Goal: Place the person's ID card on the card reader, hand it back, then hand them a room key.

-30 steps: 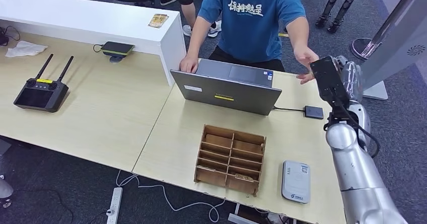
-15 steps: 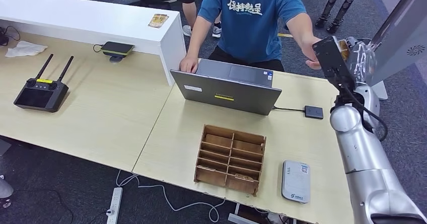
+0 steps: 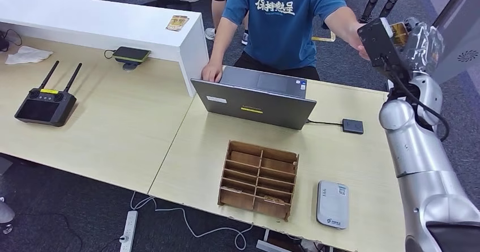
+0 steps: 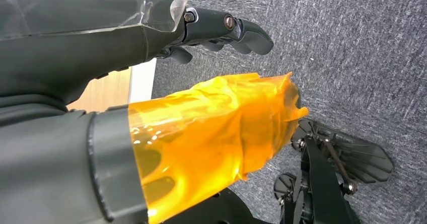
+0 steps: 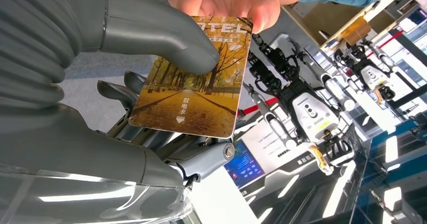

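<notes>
A: Where's the card?

B: At the far upper right of the head view. The robot's right hand (image 3: 408,37) holds up a glossy rectangular room key card printed with an autumn avenue (image 5: 194,85). In the right wrist view the grey thumb presses its face and the dark fingers back it from beneath.

A: And the person?

B: The person in the blue T-shirt (image 3: 283,20) already has the person's bare hand (image 5: 231,0) pinching the card's far edge. Both hold it at once.

A: So what could go wrong?

B: My guess is the release. If the robot's thumb stays clamped while the person pulls, the thin card may bend or jerk free. If it lets go before the pinch is firm, the card drops to the grey carpet beyond the desk edge.

A: The left hand?

B: The left hand (image 4: 216,30) hangs over the carpet in the left wrist view, fingers loosely curled, holding nothing, its thumb wrapped in orange film.

A: Any containers?

B: A brown wooden slotted organiser (image 3: 259,178) sits at lower centre of the head view. One bottom slot seems to hold something flat; too small to name. A small black card reader (image 3: 352,126) on a cable lies right of the grey laptop (image 3: 255,96), bare on top.
</notes>
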Tool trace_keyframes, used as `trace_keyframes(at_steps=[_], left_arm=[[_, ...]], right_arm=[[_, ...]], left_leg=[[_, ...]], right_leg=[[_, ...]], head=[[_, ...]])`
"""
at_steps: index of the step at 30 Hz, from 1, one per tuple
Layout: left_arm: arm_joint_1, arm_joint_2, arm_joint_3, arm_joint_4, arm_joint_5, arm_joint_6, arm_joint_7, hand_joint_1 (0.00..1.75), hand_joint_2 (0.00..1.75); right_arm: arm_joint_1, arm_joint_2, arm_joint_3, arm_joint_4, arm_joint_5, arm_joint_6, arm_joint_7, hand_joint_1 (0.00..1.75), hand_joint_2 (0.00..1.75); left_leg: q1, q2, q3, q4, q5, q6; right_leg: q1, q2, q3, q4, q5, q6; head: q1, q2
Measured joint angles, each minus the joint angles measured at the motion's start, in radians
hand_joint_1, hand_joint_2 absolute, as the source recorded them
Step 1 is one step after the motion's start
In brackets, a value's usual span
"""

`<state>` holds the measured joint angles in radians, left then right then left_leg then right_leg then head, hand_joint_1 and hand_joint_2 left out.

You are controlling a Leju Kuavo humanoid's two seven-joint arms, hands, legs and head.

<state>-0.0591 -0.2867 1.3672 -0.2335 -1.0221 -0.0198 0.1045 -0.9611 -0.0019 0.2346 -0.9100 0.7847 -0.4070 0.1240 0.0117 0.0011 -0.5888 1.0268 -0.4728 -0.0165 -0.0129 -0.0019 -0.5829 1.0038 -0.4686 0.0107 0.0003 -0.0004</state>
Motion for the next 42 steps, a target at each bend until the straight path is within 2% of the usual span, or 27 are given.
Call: trace_keyframes(at_steps=[4,5,8,9,35,42], left_arm=[[0.000,0.001,0.000,0.000,-0.001,0.000,0.000,0.00,0.00],[0.000,0.001,0.000,0.000,-0.001,0.000,0.000,0.00,0.00],[0.000,0.001,0.000,0.000,-0.001,0.000,0.000,0.00,0.00],[0.000,0.001,0.000,0.000,-0.001,0.001,0.000,0.00,0.00],[-0.001,0.001,0.000,0.000,0.001,0.005,0.000,0.00,0.00],[-0.001,0.000,0.000,0.000,0.015,0.008,-0.002,0.00,0.00]], right_arm=[[0.000,0.000,0.000,0.002,0.000,0.000,0.000,1.75,1.75],[-0.001,0.000,0.000,0.002,0.000,0.000,0.000,1.42,1.75],[-0.001,0.000,0.000,0.002,0.001,-0.002,-0.001,0.11,1.75],[-0.001,0.000,0.000,0.002,0.002,-0.004,-0.002,0.00,1.75],[0.023,0.000,0.000,-0.008,0.018,-0.019,-0.016,0.00,1.75],[0.072,0.000,0.000,-0.044,0.005,-0.032,-0.039,0.00,1.75]], left_leg=[[0.000,0.000,0.000,0.000,0.000,0.000],[0.000,0.000,0.000,0.000,0.000,0.000],[0.000,0.000,0.000,0.000,0.000,0.000],[0.000,0.000,0.000,0.000,0.000,0.000],[0.000,0.000,0.000,0.000,0.000,0.000],[0.000,0.000,0.000,0.000,0.000,0.000]], right_leg=[[0.000,0.000,0.000,0.000,0.000,0.000],[0.000,0.000,0.000,0.000,0.000,0.000],[0.000,0.000,0.000,0.000,0.000,0.000],[0.000,0.000,0.000,0.000,0.000,0.000],[0.000,0.000,0.000,0.000,0.000,0.000],[0.000,0.000,0.000,0.000,0.000,0.000]], head=[[0.000,0.000],[0.000,0.000],[0.000,0.000],[0.000,0.000],[0.000,0.000],[0.000,0.000]])
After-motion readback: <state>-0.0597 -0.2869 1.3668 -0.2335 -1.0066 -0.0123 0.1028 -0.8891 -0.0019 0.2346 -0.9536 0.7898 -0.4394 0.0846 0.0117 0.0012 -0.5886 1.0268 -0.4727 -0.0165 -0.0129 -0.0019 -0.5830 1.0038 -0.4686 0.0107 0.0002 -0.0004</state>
